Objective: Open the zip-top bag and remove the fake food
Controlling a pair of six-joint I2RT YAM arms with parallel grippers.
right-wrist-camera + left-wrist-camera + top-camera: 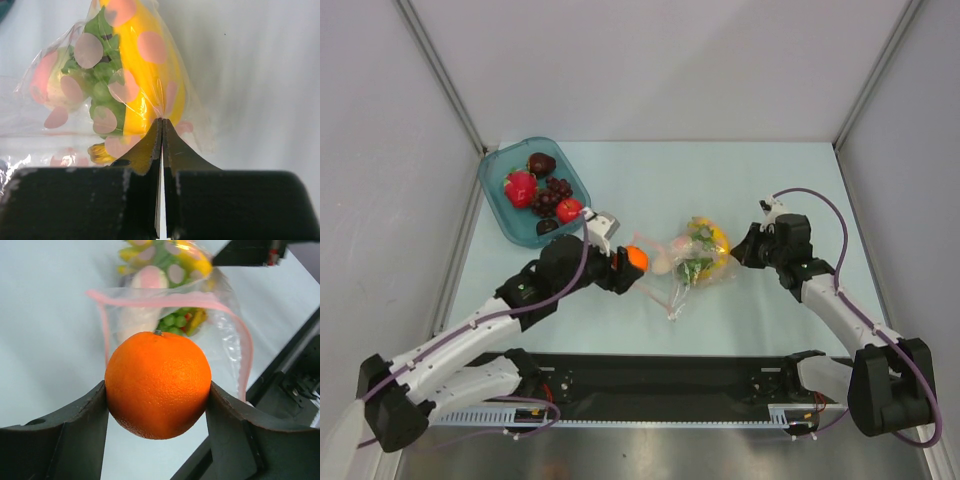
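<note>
Clear, crinkly plastic with pink dots makes up the zip-top bag [698,262], which is seen lying near the middle of the tabletop [770,300], between the two arms. Its pink zip strip [165,299] is pulled apart, so the mouth is open wide and is turned toward the left arm. Inside the bag, a yellow banana [150,65], green grapes [176,320] and a white oval piece [136,315] are packed close together.

The orange [157,384] is found outside the bag, just in front of its mouth. It is squeezed between the two fingers of the left pincer [634,262], with one finger pressed on each side. The far end of the bag is pinched by the right pincer [162,125], whose jaws are clenched tight on a thin fold of the plastic.

Further away, at the back left corner of the tabletop, a teal tray [500,215] is placed. A red strawberry [520,188], dark grapes [555,192] and a small red fruit [568,210] are kept in it. The tray is set well apart from the bag.
</note>
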